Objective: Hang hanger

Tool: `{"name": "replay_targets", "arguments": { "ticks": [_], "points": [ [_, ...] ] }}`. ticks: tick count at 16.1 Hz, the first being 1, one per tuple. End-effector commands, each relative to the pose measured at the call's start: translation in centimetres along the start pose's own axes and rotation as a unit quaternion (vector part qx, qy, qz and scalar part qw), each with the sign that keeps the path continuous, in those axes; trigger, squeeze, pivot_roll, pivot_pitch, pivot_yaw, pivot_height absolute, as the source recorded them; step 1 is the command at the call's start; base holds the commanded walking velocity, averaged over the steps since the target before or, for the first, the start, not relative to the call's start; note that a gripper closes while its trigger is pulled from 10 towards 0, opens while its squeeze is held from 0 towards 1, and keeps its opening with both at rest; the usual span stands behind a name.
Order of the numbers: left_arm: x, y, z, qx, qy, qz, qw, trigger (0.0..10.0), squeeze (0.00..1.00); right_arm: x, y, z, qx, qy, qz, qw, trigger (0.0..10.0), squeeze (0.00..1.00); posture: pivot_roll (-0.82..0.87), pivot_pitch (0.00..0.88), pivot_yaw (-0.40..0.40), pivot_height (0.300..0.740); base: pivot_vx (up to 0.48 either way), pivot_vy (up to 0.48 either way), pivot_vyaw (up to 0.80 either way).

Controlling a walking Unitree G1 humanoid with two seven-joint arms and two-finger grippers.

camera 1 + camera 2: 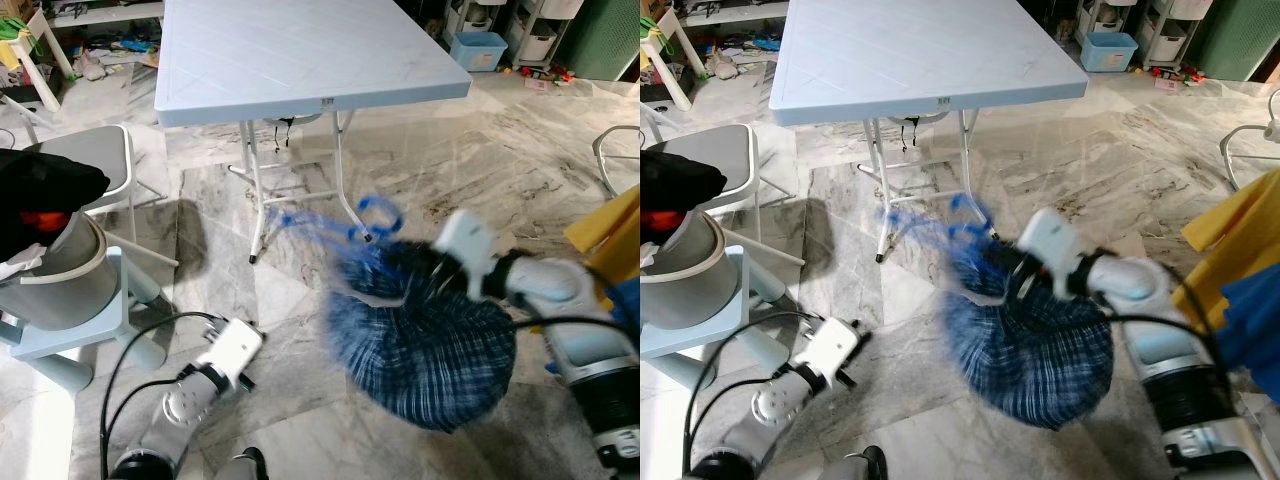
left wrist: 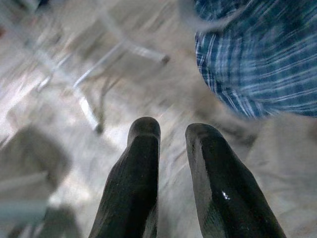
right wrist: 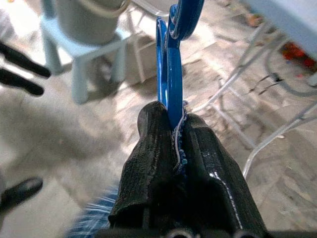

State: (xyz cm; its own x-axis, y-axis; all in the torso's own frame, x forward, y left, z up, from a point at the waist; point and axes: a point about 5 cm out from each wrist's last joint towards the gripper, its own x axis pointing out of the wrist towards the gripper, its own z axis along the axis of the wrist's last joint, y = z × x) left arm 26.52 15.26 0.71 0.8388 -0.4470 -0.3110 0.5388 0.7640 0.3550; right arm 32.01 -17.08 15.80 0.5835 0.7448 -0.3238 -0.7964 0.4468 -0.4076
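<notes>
A blue plastic hanger [image 3: 171,74] carries a blue plaid shirt [image 1: 430,350], blurred by motion, bunched and hanging low over the marble floor. My right gripper [image 3: 176,124] is shut on the hanger where the shirt's collar meets it; the hook [image 1: 380,215] sticks out past the fingertips toward the table legs. The right arm reaches in from the right at mid height. My left gripper [image 2: 171,134] is held well above the floor at the front left, slightly open with nothing between its fingers, and the shirt lies off to its side.
A light blue folding table [image 1: 300,60] stands ahead on thin white legs. At the left are a grey chair [image 1: 100,160] and a grey bin [image 1: 60,270] on a pale blue stool, with black cloth on top. Yellow and blue garments [image 1: 1230,260] hang at the right edge.
</notes>
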Motion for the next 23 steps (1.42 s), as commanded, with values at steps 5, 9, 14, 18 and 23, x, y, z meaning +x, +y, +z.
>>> {"name": "replay_targets", "arguments": {
  "ticks": [5,9,14,18,23],
  "points": [
    [-0.8,1.9,3.9,0.11,-0.128,-0.047,0.985,10.0,1.0,0.5,1.4,-1.8,-0.112,0.067,0.094,0.987,10.0,0.0,-0.12,0.155,0.005,0.74,0.0,0.0,0.0],
    [-1.6,1.7,3.9,0.172,-0.148,-0.087,0.97,10.0,1.0,0.8,0.5,-1.7,-0.151,0.075,0.116,0.979,10.0,0.0,-0.13,0.159,0.012,0.74,0.0,0.0,0.0],
    [-0.8,3.1,5.2,0.188,-0.173,-0.031,0.966,10.0,1.0,1.1,0.6,-0.9,-0.175,0.056,0.154,0.971,10.0,0.0,-0.14,0.16,0.011,0.74,0.0,0.0,0.0],
    [0.4,2.9,5.6,0.092,-0.172,-0.014,0.981,10.0,1.0,1.3,1.4,0.5,-0.166,0.003,0.157,0.974,10.0,0.0,-0.14,0.161,0.004,0.74,0.0,0.0,0.0],
    [2.1,1.0,6.9,0.014,-0.179,-0.088,0.98,9.1,0.0,1.2,1.5,0.4,-0.16,-0.002,0.152,0.975,10.0,0.0,-0.16,0.163,-0.001,0.74,0.0,0.0,0.0]
  ]
}}
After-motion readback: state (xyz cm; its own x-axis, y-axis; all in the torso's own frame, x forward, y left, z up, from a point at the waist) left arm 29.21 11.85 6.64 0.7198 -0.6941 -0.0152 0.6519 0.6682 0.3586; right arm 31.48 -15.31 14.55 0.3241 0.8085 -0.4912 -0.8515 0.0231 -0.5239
